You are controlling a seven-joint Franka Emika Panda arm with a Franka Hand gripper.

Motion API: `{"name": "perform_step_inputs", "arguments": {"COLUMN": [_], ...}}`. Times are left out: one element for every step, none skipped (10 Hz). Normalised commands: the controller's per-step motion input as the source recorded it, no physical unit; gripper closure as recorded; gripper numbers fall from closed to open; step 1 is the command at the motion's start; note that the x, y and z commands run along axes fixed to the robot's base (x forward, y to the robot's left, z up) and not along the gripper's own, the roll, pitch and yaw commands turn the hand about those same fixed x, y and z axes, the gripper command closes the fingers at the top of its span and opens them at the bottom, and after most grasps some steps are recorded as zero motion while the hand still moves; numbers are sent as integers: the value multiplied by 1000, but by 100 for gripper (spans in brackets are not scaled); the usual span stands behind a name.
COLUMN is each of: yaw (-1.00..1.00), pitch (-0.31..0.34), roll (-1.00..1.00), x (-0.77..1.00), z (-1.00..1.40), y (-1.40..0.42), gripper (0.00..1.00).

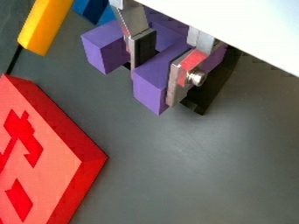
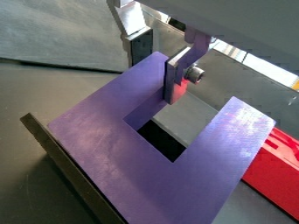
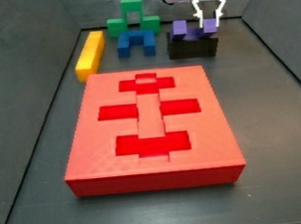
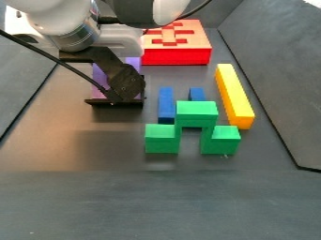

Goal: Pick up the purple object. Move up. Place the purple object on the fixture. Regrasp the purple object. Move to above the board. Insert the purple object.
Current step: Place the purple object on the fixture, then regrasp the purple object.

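Purple object [image 1: 149,70] seated on fixture [image 3: 194,48] beyond far end of board [image 3: 151,124], prongs up. Claw [image 1: 163,59] down over it, one finger plate [image 1: 184,77] outside a prong, other in slot between prongs: pinching single prong, likely regrasp for insertion. Fixture steadies block on worktop [image 3: 275,122].

No readable text, labels, brands or numbers from my end on anything in any view. Checked the board [image 3: 149,124], the purple object [image 1: 149,83], the fixture [image 3: 194,48], the yellow bar [image 4: 234,93], and the green and blue blocks [image 4: 189,125]: all plain surfaces. Gripper [image 1: 163,61] sits over the purple object at the fixture; its silver fingers [image 1: 184,75] show a screw only, no markings
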Motion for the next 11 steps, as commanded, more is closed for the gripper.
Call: {"name": "perform_step_inputs", "arguments": {"yaw": [0,0,-66,-34,-331,-363,-329,-269,-220,-100,0], "pitch": [0,0,-83,-140,-303,-234,-49,169,474,743,857], "roll": [0,0,0,-326,-637,-726,-757,-643,-251,0,434], "x": [0,0,0,217,363,397,429,314,154,169,146], "z": [0,0,-154,160,346,617,717,731,637,637,480], "y": [0,0,0,114,311,346,320,354,251,74,-91], "gripper": [100,0,0,0,0,0,0,0,0,0,0]}}
